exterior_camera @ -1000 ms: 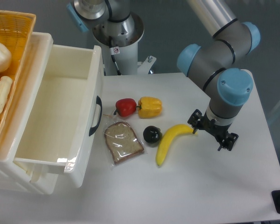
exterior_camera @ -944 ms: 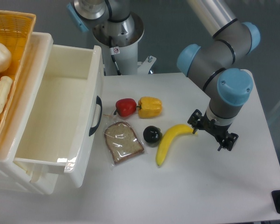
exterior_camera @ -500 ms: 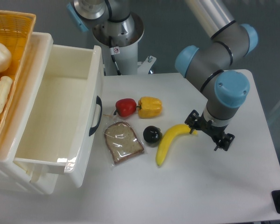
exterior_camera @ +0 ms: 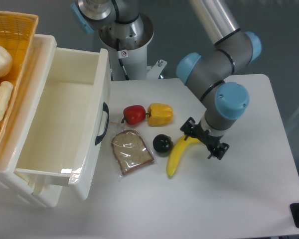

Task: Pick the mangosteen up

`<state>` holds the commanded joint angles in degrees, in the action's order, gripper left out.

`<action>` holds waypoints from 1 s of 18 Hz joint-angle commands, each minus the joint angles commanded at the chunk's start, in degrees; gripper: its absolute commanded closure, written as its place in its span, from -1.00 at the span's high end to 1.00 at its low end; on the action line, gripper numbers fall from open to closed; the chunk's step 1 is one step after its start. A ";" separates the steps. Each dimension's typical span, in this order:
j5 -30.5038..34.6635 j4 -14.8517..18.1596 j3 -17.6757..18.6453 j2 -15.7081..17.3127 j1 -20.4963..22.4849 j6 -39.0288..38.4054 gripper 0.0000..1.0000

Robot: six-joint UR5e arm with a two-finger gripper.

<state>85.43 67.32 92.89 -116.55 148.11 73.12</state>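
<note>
The mangosteen (exterior_camera: 163,144) is a small glossy black round fruit on the white table, between the bagged bread slice (exterior_camera: 132,151) and the yellow banana (exterior_camera: 178,155). My gripper (exterior_camera: 205,141) points down from the arm's wrist, over the banana's upper end, to the right of the mangosteen and apart from it. Its black fingers show from above on both sides of the wrist; the jaws stand wide open.
A red pepper (exterior_camera: 134,114) and a yellow pepper (exterior_camera: 160,114) lie behind the mangosteen. An open white drawer (exterior_camera: 65,124) stands at the left, with a wicker basket (exterior_camera: 10,55) of bread beyond it. The robot base (exterior_camera: 122,35) is at the back.
The arm has moved left, from beside the banana's right tip to over its upper end, closer to the mangosteen. The objects have not moved.
</note>
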 joint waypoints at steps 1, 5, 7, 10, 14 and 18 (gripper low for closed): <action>0.00 0.09 1.05 1.14 -0.36 0.09 1.00; 0.18 0.26 4.04 3.61 -2.73 0.18 1.00; 0.35 0.27 5.36 4.31 -3.70 0.18 1.00; 0.44 0.27 6.33 4.05 -4.40 0.09 1.00; 3.07 0.18 7.04 2.82 -4.76 0.09 1.00; 3.43 0.18 7.04 1.50 -5.55 0.00 1.00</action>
<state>88.86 67.50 99.93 -115.05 142.56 73.13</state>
